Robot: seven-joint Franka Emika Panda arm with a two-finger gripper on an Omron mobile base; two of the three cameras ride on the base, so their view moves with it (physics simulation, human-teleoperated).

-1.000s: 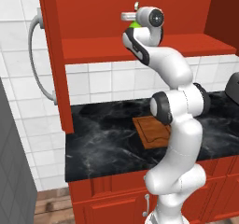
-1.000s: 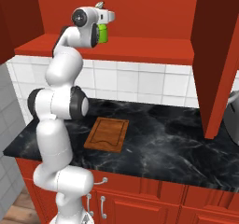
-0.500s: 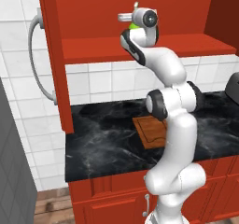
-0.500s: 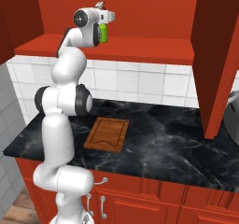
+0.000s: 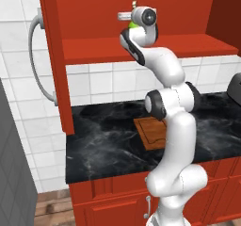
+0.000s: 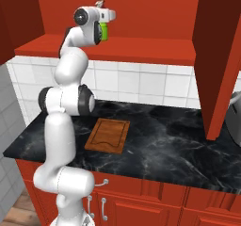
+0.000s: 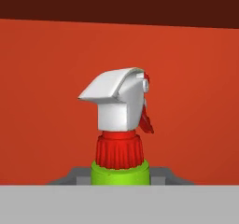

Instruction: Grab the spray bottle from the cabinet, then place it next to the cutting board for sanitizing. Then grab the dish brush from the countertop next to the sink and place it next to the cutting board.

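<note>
Bottle [image 7: 119, 125]: upright in the pincer, just off the cabinet [image 6: 141, 13] shelf, upper centre of both base views (green body, white head). Pincer [image 6: 104, 27]: clenched on the bottle. Board [image 6: 108, 134]: flat on the countertop [image 6: 179, 145], lower centre.

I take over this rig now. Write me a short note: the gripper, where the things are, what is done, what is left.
Gripper: up at the cabinet shelf, jaws gripping the spray bottle.
Spray bottle: upright in the gripper, just off the shelf.
Cutting board: flat on the countertop, nothing beside it.
Done: reach to the bottle.
Left: carry the bottle next to the board, then fetch the dish brush.
</note>
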